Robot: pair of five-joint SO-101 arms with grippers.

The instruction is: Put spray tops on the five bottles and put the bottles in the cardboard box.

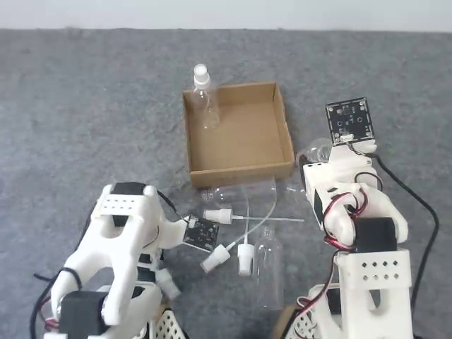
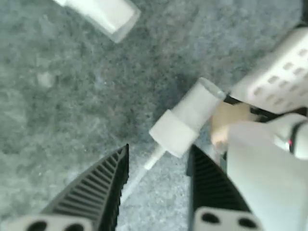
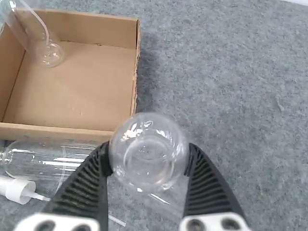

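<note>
My right gripper (image 3: 147,152) is shut on a clear bottle (image 3: 147,151) with its round base toward the camera, held just right of the cardboard box (image 3: 72,82). In the high view this bottle (image 1: 316,150) sits at the box's (image 1: 240,131) right front corner. One bottle with a spray top (image 1: 205,99) leans in the box's far left corner. My left gripper (image 2: 158,151) is open low over the carpet, its fingers on either side of the thin tube of a white spray top (image 2: 185,122).
Two open bottles lie on the carpet, one (image 1: 236,192) in front of the box, one (image 1: 268,272) between the arms. Loose spray tops (image 1: 219,213) (image 1: 245,258) lie between them. A perforated white arm base (image 2: 274,77) is close beside the left gripper.
</note>
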